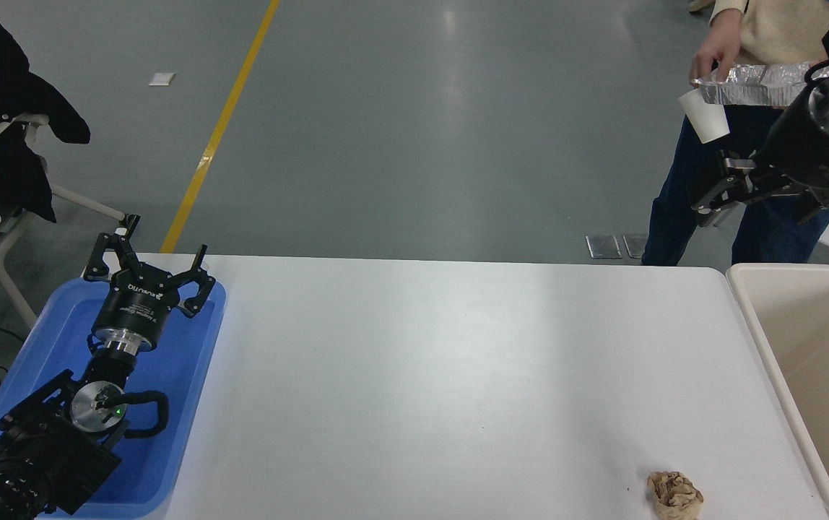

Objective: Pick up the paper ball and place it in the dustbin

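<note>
The paper ball (674, 495) lies loose on the white table (443, 361) at the lower right of the frame, near the dustbin (750, 310) whose cream rim runs down the right edge, so I judge the carry will be short once I have it. My right claw (710, 195) hangs high at the upper right, well apart from the ball and past the table's far edge, pinching nothing; it is dark against a person's (754, 29) trousers and I cannot tell whether its fingers are spread. My left claw (151, 271) is parked at the lower left over the blue tray (191, 375), fingers spread and empty. The dustbin is cut off by the frame, so its inside is mostly unseen. The person holds a foil tray (754, 79) and a white cup (705, 115).
</note>
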`<state>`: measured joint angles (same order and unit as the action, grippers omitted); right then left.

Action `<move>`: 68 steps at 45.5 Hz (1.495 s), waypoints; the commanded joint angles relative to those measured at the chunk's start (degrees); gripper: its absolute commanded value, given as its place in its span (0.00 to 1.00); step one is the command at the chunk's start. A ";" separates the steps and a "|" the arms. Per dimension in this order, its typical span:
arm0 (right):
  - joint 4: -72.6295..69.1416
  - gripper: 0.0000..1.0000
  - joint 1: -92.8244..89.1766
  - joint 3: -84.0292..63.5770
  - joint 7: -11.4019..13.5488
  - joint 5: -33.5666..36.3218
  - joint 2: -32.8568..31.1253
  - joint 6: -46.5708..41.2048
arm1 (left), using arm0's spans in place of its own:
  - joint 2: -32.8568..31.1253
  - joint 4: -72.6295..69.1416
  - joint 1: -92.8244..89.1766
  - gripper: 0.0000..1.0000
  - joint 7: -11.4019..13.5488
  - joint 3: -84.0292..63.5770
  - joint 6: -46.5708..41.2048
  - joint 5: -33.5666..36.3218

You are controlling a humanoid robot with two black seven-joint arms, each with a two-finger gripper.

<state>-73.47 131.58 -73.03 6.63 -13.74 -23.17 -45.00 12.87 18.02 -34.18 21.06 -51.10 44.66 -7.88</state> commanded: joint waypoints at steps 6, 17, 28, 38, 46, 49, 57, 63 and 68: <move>0.00 1.00 -0.01 0.08 -0.03 0.03 0.32 0.00 | -0.03 0.00 -0.01 1.00 -0.05 -0.05 0.08 0.06; 0.00 1.00 -0.01 0.34 -0.04 0.03 0.14 0.00 | 0.05 0.00 -0.01 1.00 0.03 -0.05 0.08 0.06; 0.00 1.00 -0.01 0.87 0.05 0.03 0.49 0.00 | 0.05 0.00 0.07 1.00 0.03 -0.05 0.08 0.06; 0.00 1.00 -0.01 0.96 -0.04 0.03 0.58 0.00 | 0.05 0.00 -0.01 1.00 -0.05 -0.05 -0.01 0.06; 0.00 1.00 -0.10 0.96 0.05 0.03 0.40 0.00 | 0.05 0.00 -0.01 1.00 -0.05 -0.05 -0.01 0.06; 0.00 1.00 -0.19 1.05 0.05 0.03 0.40 0.00 | -0.03 0.00 -0.01 1.00 -0.05 -0.05 0.08 0.06; 0.00 1.00 -0.54 0.61 -0.04 0.03 0.40 0.00 | -0.03 0.00 0.07 1.00 -0.05 -0.05 0.08 0.06; 0.00 1.00 -1.42 0.69 -0.04 0.20 0.49 0.00 | 0.05 0.00 0.07 1.00 -0.05 -0.05 -0.01 0.06; -0.88 1.00 -4.48 0.61 -0.04 0.99 0.75 0.00 | 0.05 0.00 0.07 1.00 0.03 -0.05 0.08 0.06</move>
<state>-73.47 130.46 -72.35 6.62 -13.56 -22.70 -45.00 12.87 18.02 -34.15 21.03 -51.16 44.71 -7.83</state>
